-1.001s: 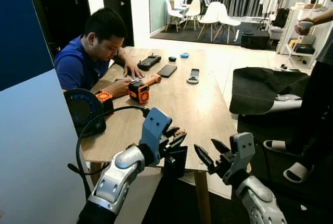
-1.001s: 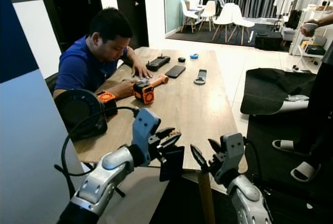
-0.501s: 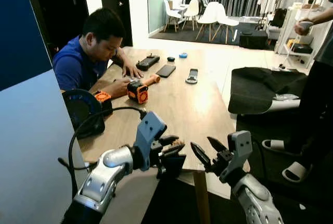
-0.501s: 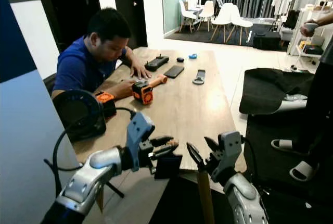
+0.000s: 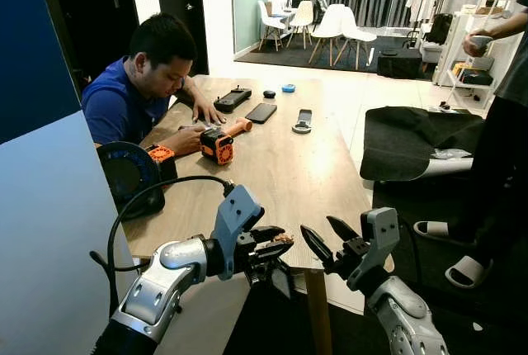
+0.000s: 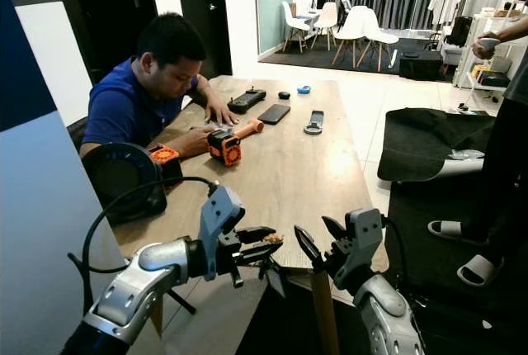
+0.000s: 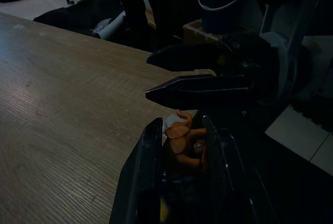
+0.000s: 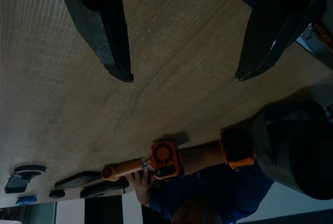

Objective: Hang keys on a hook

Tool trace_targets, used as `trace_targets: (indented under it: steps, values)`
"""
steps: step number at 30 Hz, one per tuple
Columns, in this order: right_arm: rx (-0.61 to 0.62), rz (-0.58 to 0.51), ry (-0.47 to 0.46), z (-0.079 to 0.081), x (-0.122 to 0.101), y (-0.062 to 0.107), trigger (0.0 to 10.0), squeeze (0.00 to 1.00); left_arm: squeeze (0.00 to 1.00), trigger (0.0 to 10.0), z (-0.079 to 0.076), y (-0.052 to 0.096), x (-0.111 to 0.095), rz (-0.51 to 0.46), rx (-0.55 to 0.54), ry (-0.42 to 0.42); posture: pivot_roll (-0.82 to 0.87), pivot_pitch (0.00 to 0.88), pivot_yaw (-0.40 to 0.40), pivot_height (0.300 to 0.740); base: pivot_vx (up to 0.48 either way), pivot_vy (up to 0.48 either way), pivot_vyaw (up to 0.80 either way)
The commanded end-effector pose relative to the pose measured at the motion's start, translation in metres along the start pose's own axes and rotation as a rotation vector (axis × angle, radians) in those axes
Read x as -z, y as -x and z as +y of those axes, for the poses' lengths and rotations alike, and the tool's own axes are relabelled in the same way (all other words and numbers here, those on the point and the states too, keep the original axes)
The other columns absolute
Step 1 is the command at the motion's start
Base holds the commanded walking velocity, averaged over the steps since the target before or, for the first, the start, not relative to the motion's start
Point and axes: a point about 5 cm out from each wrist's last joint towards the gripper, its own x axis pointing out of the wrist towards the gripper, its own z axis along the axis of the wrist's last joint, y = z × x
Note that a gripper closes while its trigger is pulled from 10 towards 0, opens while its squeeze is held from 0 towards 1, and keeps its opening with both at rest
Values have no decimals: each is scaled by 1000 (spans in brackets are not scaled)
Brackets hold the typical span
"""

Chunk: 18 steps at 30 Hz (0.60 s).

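My left gripper [image 5: 271, 242] is shut on the keys [image 7: 183, 141]. A small brown charm shows between its fingers, and a black fob [image 5: 280, 277] hangs below them, just off the near edge of the wooden table [image 5: 289, 169]. My right gripper [image 5: 320, 229] is open and empty, close to the right of the left one, its fingers pointing toward it. In the right wrist view its two black fingers [image 8: 112, 41] stand spread over the tabletop.
A seated person [image 5: 124, 99] in a blue shirt works on an orange tool [image 5: 219, 144] at the table's left side. A round black device [image 5: 130, 175] sits near me. Phones lie farther back. Another person [image 5: 503, 140] stands right, by a black mat [image 5: 421, 140].
My left gripper has dropped a little and turned. The black fob, which faced me flat, now hangs lower and edge-on. The right gripper has hardly moved.
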Motion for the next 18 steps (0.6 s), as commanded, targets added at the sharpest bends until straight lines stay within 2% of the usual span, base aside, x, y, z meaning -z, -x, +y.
trace_targets:
  steps: [1, 5, 12, 18]
  values:
    - [-13, 18, -1, 0, 3, -1, 10000, 0, 0, 10000, 0, 5, 2, 21, 6, -4, 52, 40, 19, 740, 0, 0, 0]
    - [-16, 27, 0, 0, 4, -1, 10000, 0, 0, 10000, 1, 6, 2, 24, 0, -6, 52, 40, 19, 740, 0, 0, 0]
    - [-59, 44, -9, 7, 8, 1, 10000, 0, 0, 10000, 12, 11, 1, 33, -51, -17, 54, 44, 18, 740, 0, 0, 0]
    - [-61, 46, -5, 7, 8, 1, 10000, 0, 0, 10000, 10, 11, -1, 27, -38, -15, 56, 43, 19, 740, 0, 0, 0]
